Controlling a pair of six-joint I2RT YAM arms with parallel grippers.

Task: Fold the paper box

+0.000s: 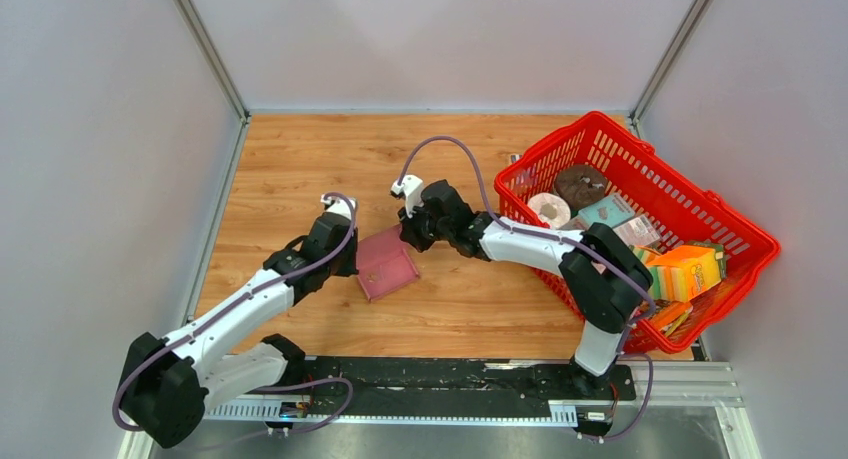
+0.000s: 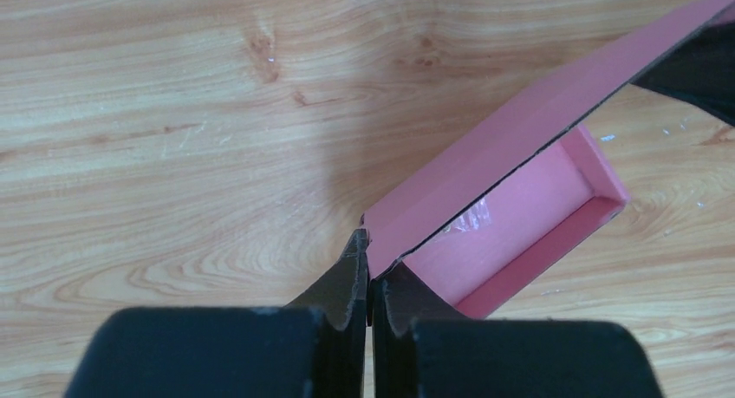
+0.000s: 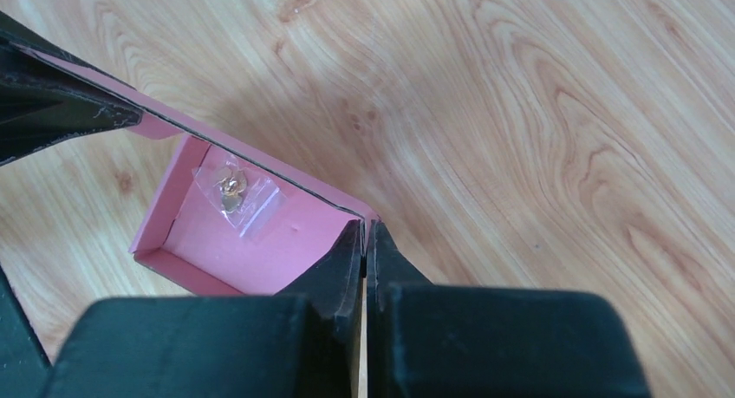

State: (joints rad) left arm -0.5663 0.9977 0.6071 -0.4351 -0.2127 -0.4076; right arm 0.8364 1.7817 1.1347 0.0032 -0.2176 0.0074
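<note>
The pink paper box (image 1: 385, 264) lies on the wooden table between both arms, its shallow tray open and a long lid flap (image 2: 520, 125) raised over it. My left gripper (image 2: 368, 242) is shut on one end corner of that flap, at the box's left side (image 1: 352, 254). At the flap's other end corner my right gripper (image 3: 365, 229) is shut too, at the box's far right (image 1: 410, 231). A small clear bag with a gold piece (image 3: 232, 190) lies inside the tray. Each wrist view shows the other gripper's dark finger on the far end of the flap.
A red basket (image 1: 600, 119) stands at the right with a tape roll (image 1: 548, 209), a teal box (image 1: 605, 212), an orange box (image 1: 685, 269) and other goods. White walls close the table at back and sides. The right arm's elbow (image 1: 600, 269) passes over the basket.
</note>
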